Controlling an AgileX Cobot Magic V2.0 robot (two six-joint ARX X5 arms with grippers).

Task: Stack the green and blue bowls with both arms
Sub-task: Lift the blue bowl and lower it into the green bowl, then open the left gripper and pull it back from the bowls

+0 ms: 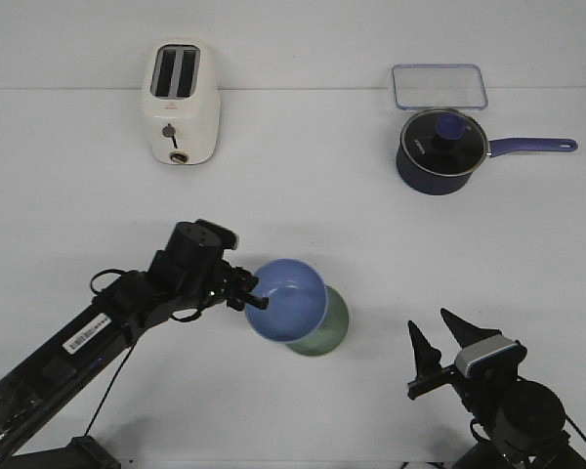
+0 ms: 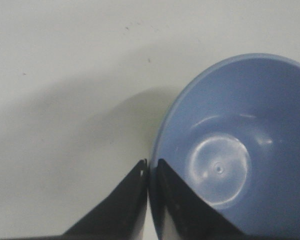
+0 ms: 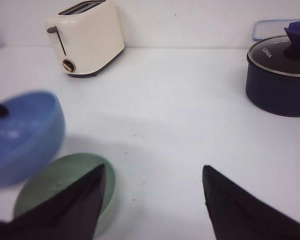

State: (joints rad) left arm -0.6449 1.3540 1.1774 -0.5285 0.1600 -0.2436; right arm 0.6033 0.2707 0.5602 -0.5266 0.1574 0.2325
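The blue bowl (image 1: 286,299) is held in the air, tilted, over the green bowl (image 1: 327,332), which rests on the table. My left gripper (image 1: 252,293) is shut on the blue bowl's rim; in the left wrist view the fingers pinch the rim of the blue bowl (image 2: 230,150) at the left gripper (image 2: 151,167). My right gripper (image 1: 444,337) is open and empty at the front right, apart from both bowls. In the right wrist view the right gripper (image 3: 154,175) stands wide, with the green bowl (image 3: 55,182) and the blue bowl (image 3: 22,132) beside one finger.
A cream toaster (image 1: 180,103) stands at the back left. A dark navy saucepan (image 1: 439,149) with glass lid and long handle stands at the back right, a clear rectangular container (image 1: 439,86) behind it. The white table (image 1: 303,205) runs between them.
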